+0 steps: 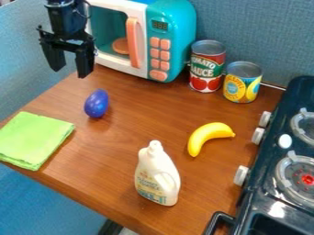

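Black and glossy, the toy stove (262, 197) sits nearest the camera, with a white plastic bottle (158, 176) upright beside it on the brown wooden table (122, 153). Its 2 fingers spread wide, the black gripper (70, 72) is near the teal-and-white toy microwave (174, 41), holding nothing. The glossy blue plastic egg (96, 103) lies on the table, apart from it and near the folded lime-green cloth (34, 137). With 0 objects lifted, handling looks either unstarted or finished; I cannot tell which.

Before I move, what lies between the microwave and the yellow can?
In the camera view, the taller red can stands between the microwave and the yellow can.
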`<action>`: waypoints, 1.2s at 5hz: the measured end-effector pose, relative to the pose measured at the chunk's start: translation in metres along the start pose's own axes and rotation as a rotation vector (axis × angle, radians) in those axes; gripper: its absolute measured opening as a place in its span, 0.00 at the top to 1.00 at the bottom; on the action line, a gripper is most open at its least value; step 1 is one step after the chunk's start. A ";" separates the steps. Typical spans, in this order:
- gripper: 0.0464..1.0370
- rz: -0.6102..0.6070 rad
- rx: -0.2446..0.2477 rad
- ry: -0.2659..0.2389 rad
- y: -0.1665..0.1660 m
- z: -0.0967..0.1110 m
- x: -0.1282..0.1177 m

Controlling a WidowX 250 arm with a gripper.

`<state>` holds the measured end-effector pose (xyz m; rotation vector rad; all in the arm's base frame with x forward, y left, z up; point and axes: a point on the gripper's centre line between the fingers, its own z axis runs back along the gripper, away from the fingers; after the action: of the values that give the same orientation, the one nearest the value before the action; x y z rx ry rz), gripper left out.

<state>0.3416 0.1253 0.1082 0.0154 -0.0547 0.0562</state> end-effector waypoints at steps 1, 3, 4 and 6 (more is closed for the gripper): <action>0.04 0.009 -0.009 0.028 -0.002 -0.013 0.002; 0.04 0.014 -0.007 0.089 -0.009 -0.030 0.012; 0.04 0.030 0.012 0.132 -0.005 -0.047 0.014; 0.04 0.072 0.018 0.168 -0.006 -0.060 0.014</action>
<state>0.3587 0.1212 0.0493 0.0268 0.1134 0.1296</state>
